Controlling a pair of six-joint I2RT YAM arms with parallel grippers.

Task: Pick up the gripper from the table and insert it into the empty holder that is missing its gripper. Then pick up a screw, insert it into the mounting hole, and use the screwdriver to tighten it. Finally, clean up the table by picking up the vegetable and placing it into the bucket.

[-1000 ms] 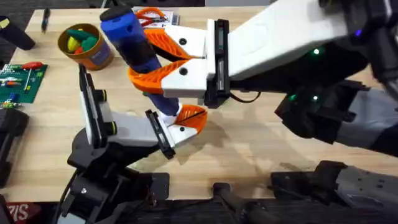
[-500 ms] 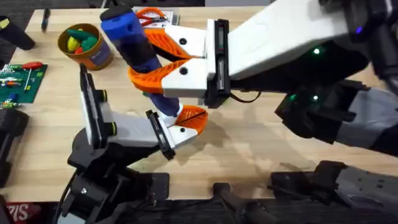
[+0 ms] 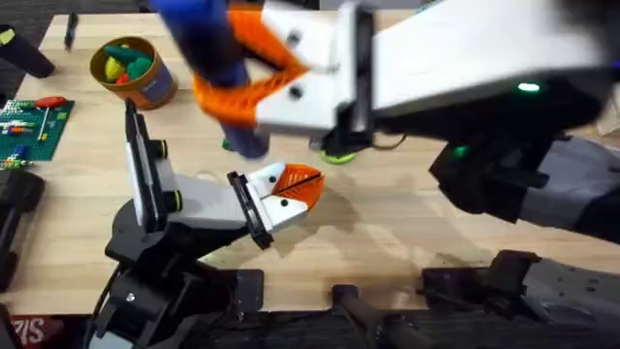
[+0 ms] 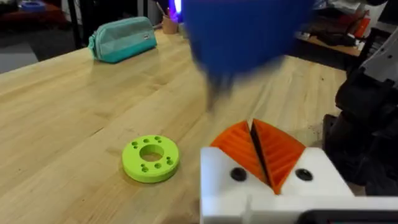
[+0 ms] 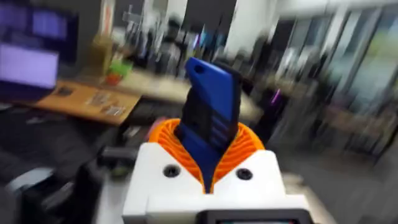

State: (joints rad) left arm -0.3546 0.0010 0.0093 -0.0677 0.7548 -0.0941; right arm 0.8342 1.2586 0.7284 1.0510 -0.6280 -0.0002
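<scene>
While clamped between ribbed orange fingers, thick blue screwdriver [image 3: 211,58] held by right claw [image 3: 237,68] at upper centre; left claw [image 3: 291,189] pinched shut, lower centre; round tub [image 3: 134,70] upper left; green disc [image 4: 150,158] on wood.

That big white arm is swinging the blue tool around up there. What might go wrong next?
The right gripper holds the screwdriver only between its orange fingers; a fast swing might let it slip or tilt. The tool hangs above the left gripper, so coming down off-line could knock that gripper's closed orange fingers. The bucket stands close on the table; a wide sweep might tip it.
</scene>
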